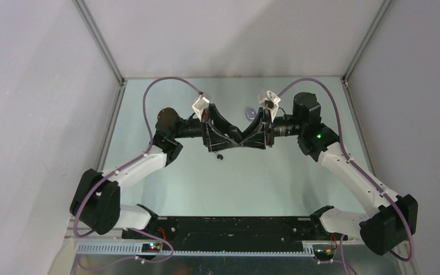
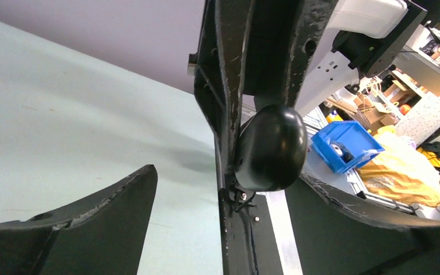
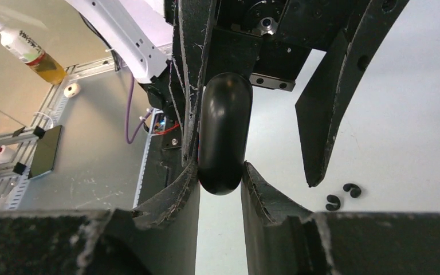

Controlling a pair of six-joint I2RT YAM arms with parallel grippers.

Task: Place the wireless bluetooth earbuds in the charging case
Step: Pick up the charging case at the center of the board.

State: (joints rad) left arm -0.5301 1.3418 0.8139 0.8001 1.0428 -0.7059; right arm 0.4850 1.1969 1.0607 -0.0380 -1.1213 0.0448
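Note:
A glossy black oval charging case [image 3: 224, 132] hangs closed above the table with my right gripper [image 3: 220, 172] shut on its lower end. In the left wrist view the same case [image 2: 270, 148] sits against a right finger, and my left gripper [image 2: 226, 175] stands open with its fingers spread to either side, not touching it. Seen from above, the left gripper [image 1: 228, 134] and right gripper [image 1: 254, 133] meet tip to tip at mid-table, with the case visible between them. Two black earbuds [image 3: 333, 201] [image 3: 352, 190] lie on the table below, also seen from above as the earbuds [image 1: 219, 156].
A small pale purple object [image 1: 251, 113] lies on the table just behind the grippers. White walls enclose the table on the left, back and right. A black base rail [image 1: 223, 226] runs along the near edge. Off the table are a blue bin [image 2: 346, 146] and a bottle [image 3: 28, 51].

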